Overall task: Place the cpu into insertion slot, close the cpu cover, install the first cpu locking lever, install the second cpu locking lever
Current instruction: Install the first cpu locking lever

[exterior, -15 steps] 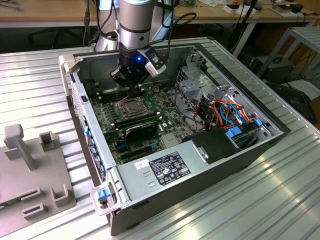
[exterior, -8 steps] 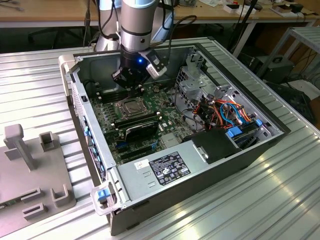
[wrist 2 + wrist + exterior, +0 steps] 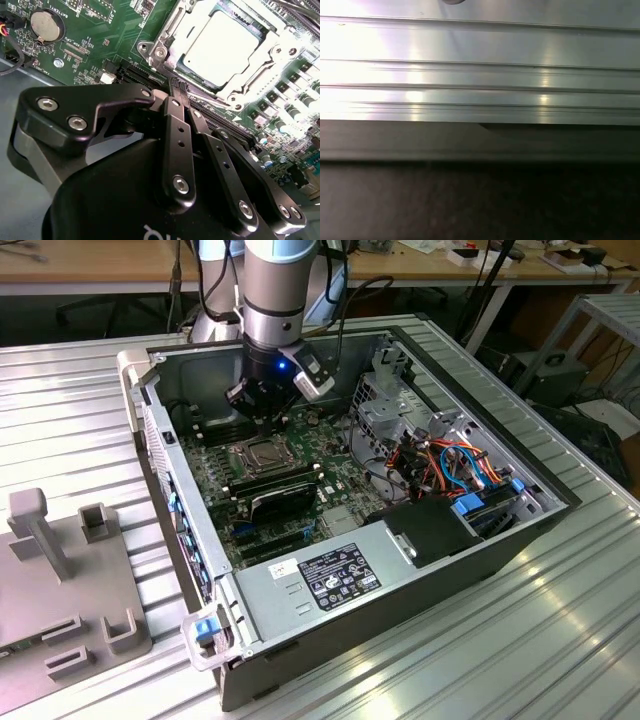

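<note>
One square silvery cpu point(image 3: 226, 46), framed by metal cpu cover point(image 3: 175, 30)

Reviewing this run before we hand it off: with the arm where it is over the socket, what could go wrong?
1. The gripper hangs close beside the cpu cover, right over the memory slots; a slight drift could scrape them.
2. The cpu sits in the insertion slot with the cover frame around it; whether it is latched is unclear, so a nudge could shift it.
</note>
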`<action>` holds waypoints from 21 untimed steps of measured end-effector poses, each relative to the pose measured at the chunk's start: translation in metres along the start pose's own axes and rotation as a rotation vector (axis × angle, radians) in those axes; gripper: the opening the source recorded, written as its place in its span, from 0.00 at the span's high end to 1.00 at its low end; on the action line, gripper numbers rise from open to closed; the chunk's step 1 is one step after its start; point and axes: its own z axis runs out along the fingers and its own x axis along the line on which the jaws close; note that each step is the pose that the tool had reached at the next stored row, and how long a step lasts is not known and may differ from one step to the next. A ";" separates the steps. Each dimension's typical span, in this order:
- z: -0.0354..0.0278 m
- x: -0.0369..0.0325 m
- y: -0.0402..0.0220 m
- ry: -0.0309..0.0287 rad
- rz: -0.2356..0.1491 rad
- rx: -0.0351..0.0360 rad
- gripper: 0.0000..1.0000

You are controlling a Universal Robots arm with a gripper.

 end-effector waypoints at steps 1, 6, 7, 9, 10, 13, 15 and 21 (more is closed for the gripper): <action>0.0003 -0.0001 0.0000 -0.0001 0.000 -0.0001 0.89; 0.0025 -0.0003 -0.0007 -0.0001 0.000 0.0000 0.89; 0.0029 -0.0003 -0.0009 -0.0001 0.000 -0.0001 0.89; 0.0036 -0.0002 -0.0013 0.0000 0.000 0.0000 0.89; 0.0041 -0.0002 -0.0017 0.0002 0.000 0.0000 0.89; 0.0050 -0.0002 -0.0026 0.0004 0.000 -0.0001 0.89; 0.0055 -0.0001 -0.0032 0.0006 0.000 0.0002 0.89; 0.0076 0.0001 -0.0039 0.0013 0.000 0.0005 0.89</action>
